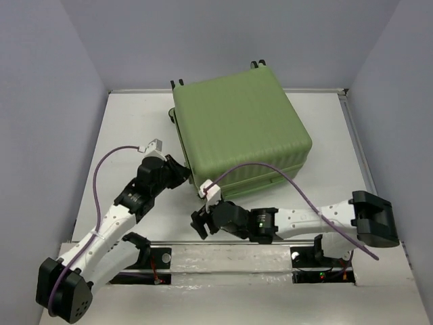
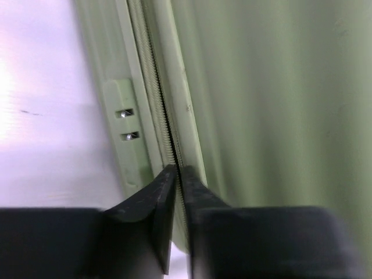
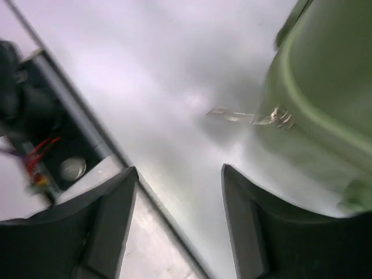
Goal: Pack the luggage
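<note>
Suitcase (image 1: 240, 125) lies flat and closed on the table (image 1: 128, 128), beyond both arms, so closing it up appears to be the step in hand: nothing is left outside it to go in, and both pincers work at its near left corner.

The left pincer (image 2: 174, 173) sits against the suitcase's left side, right on the zip track (image 2: 163, 116). Its two fingers are clenched almost together there; whether a pull tab is caught between them cannot be told.

The right pincer (image 3: 179, 173) hovers just off the suitcase's near left corner with its fingers spread wide and nothing between them. A metal pull tab (image 3: 253, 118) hangs from that corner, ahead of the fingers.

Next, I judge, the right pincer should move away from that tab while the left one steadies the shell.

Counted: one suitcase, two pincers, one visible pull tab, and two lock slots in the small plate beside the zip.
</note>
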